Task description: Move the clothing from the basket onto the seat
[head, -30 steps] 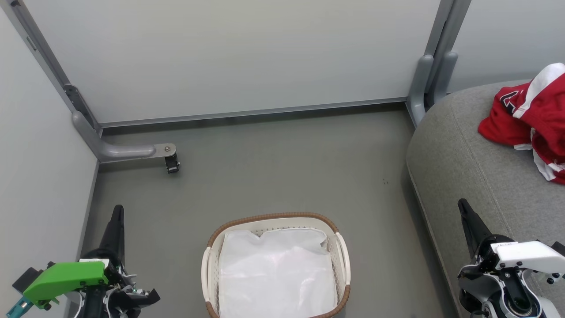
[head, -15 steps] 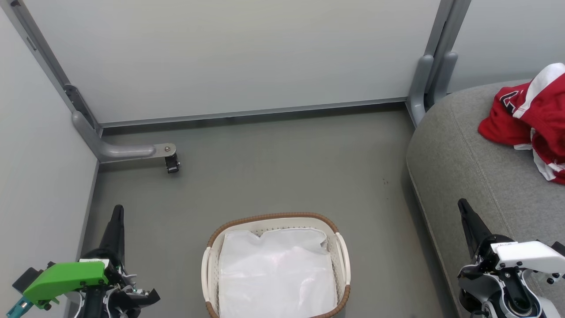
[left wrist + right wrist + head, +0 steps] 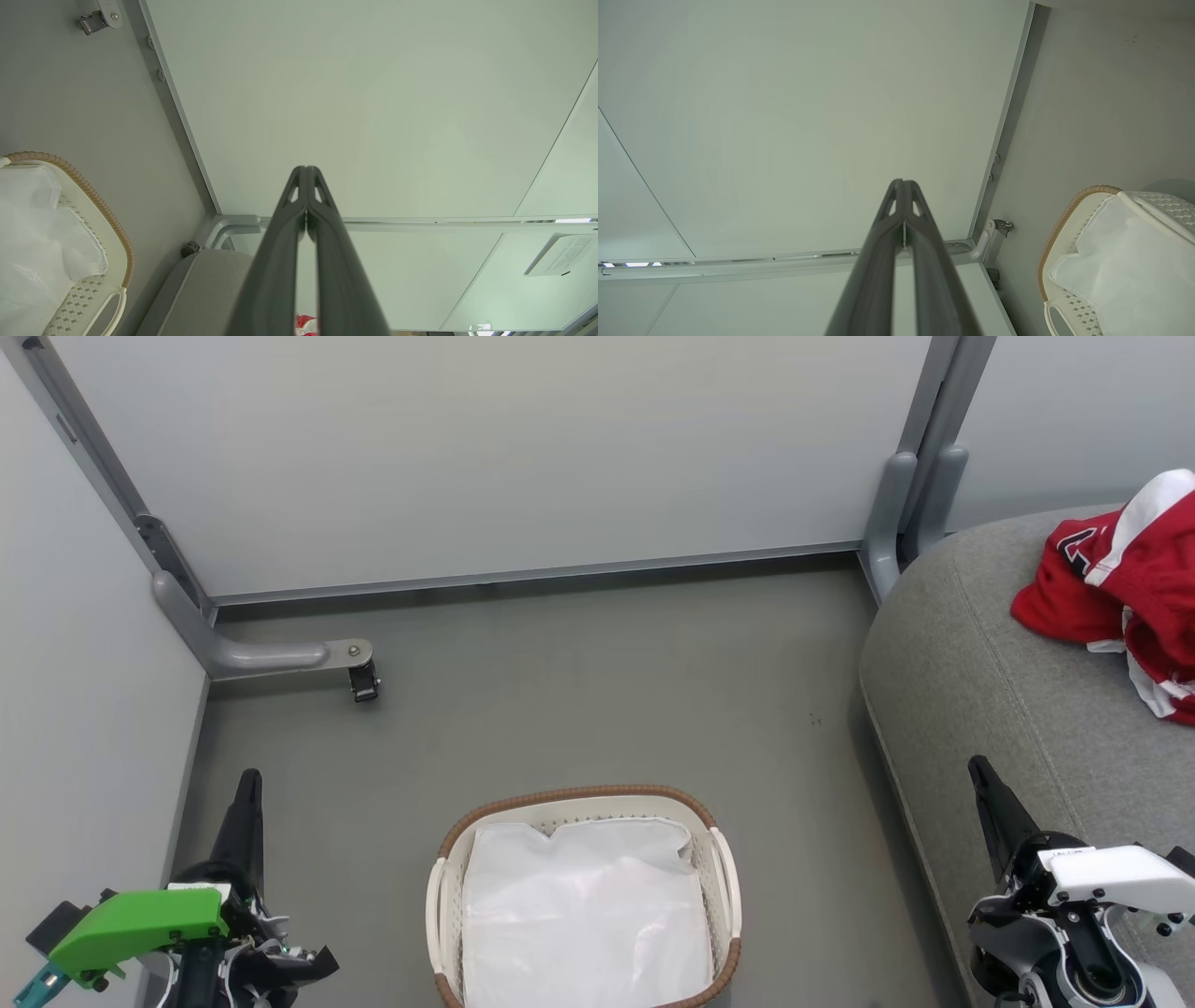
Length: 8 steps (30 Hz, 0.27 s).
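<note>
The red and white clothing (image 3: 1125, 588) lies bunched on the grey seat (image 3: 980, 681) at the right edge of the head view; a scrap of it (image 3: 306, 323) peeks between the left fingers in the left wrist view. The basket (image 3: 583, 800) stands on the floor at bottom centre, with the white liner inside it. It also shows as the basket (image 3: 93, 200) in the left wrist view and the basket (image 3: 1064, 224) in the right wrist view. My left gripper (image 3: 248, 781) is shut and empty, left of the basket. My right gripper (image 3: 977, 767) is shut and empty over the seat's front edge.
Pale partition panels (image 3: 485, 457) close off the back and left. A grey panel foot with a caster (image 3: 362, 683) sticks out onto the floor at back left, and a grey post (image 3: 896, 513) stands beside the seat. Bare grey floor (image 3: 597, 691) lies between basket and back wall.
</note>
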{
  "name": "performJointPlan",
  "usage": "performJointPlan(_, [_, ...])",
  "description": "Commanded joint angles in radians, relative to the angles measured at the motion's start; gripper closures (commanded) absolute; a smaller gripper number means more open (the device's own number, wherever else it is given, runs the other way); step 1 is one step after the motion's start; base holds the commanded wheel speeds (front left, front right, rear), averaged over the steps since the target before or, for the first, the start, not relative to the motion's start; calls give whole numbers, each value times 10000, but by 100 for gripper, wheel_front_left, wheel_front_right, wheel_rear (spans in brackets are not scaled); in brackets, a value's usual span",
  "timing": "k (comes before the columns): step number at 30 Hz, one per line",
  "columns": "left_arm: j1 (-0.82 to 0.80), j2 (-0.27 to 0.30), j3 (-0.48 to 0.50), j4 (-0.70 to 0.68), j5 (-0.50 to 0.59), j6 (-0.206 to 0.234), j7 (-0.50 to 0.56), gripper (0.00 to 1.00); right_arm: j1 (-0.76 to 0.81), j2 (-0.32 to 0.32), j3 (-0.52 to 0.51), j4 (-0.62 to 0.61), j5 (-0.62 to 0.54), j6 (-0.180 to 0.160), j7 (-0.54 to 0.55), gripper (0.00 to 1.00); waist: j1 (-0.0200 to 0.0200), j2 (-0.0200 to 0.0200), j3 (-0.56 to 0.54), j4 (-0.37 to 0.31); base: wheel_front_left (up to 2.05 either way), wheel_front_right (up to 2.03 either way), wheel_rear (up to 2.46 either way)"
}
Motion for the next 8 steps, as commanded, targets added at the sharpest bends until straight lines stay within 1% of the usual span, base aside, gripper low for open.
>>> performJointPlan(1, [-98,1,18,-18,-36,-40,34,100,-78,-59,-19,-39,42,-7,10,100,0,0,0,0,0,0,0])
performJointPlan(8, [-98,1,18,-19,-36,-40,34,100,-78,-59,-19,-39,42,-7,9,100,0,0,0,0,0,0,0])
